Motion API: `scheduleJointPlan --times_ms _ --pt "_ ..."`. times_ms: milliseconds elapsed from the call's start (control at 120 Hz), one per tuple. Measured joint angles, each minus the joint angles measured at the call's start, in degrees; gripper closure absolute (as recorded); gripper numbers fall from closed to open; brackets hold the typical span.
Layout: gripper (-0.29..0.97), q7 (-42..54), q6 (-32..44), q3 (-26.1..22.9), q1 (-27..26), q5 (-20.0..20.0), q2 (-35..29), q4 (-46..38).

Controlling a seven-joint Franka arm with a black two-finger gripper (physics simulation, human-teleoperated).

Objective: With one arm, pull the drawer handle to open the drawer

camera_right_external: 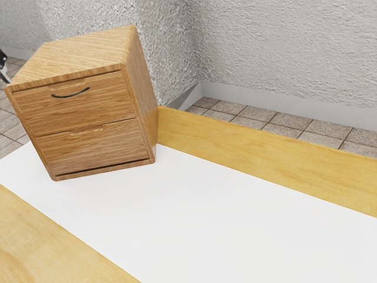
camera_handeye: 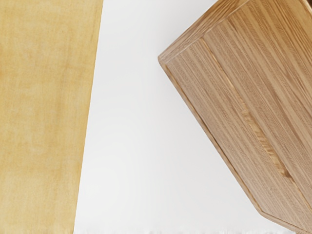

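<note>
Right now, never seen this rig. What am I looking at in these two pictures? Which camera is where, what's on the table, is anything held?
These are simulator renders of one Franka robot arm working at a table. The exterior view comes from a camera beside the arm. The wrist view comes from a camera mounted at the arm's wrist, looking down.

On the white-topped table, which has wooden borders, stands a wooden cabinet with two drawer fronts. The upper drawer carries a thin dark curved handle, and its front looks shut. The wrist view sees one wood-grain face of the cabinet next to the white top.

Nothing in these pictures tells me that anything is held.
</note>
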Motion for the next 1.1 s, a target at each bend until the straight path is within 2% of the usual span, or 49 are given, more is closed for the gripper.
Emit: scheduleJointPlan --times_ms 92,250,450,608,1100 --pt "0.02 -4.7 7.5 -0.1 0.3 -0.3 -4.8 -13.2" --pt "0.02 -11.1 16.4 -2.2 0.1 -0.5 -7.6 -20.2" --pt "0.03 -17.7 21.9 -3.3 0.3 -0.2 -6.1 -20.8" --pt "0.03 -22.0 24.4 -6.2 -0.1 0.1 -4.3 -21.0" --pt "0.03 -29.6 29.6 -6.5 0.0 0.2 -1.0 -20.6"
